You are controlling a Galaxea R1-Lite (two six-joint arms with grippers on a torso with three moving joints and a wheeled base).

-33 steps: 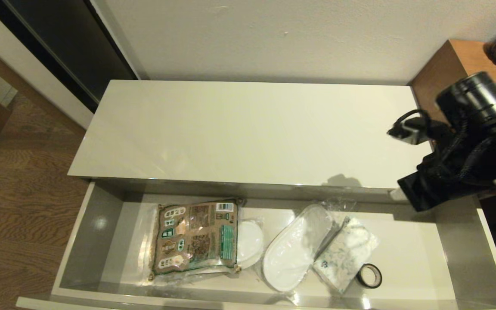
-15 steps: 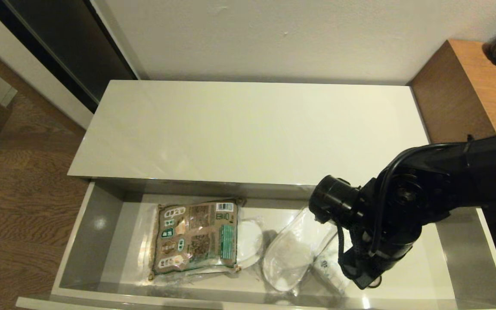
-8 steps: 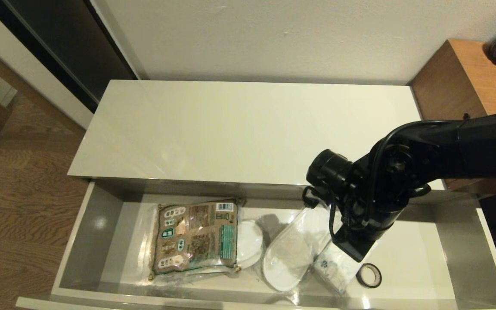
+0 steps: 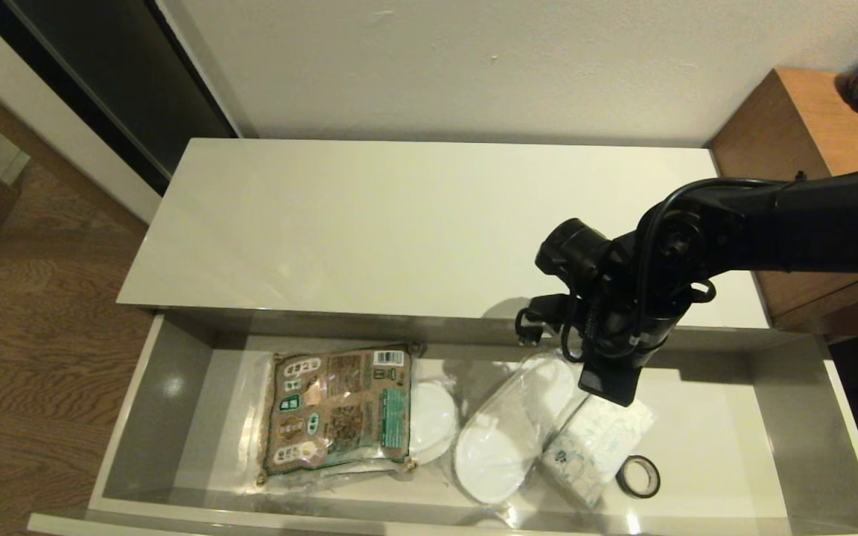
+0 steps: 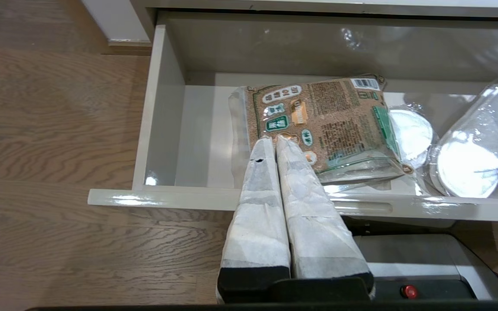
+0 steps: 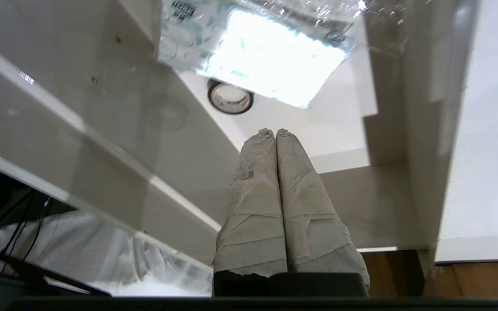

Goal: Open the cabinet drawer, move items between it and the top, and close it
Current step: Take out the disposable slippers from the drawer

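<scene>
Head view: the cabinet drawer (image 4: 138,417) stood open, holding the slipper (image 4: 507,432) and tissue pack (image 4: 596,443).

Left wrist view: the left gripper (image 5: 276,142) was clenched, empty, before a brown-and-green packet (image 5: 322,125) with a barcode.

Right wrist view: the right gripper (image 6: 276,131) was clenched, empty, above the drawer.

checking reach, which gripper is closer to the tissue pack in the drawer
Right. The right gripper hangs just above the tissue pack; the left gripper sits outside the drawer's other end.
</scene>
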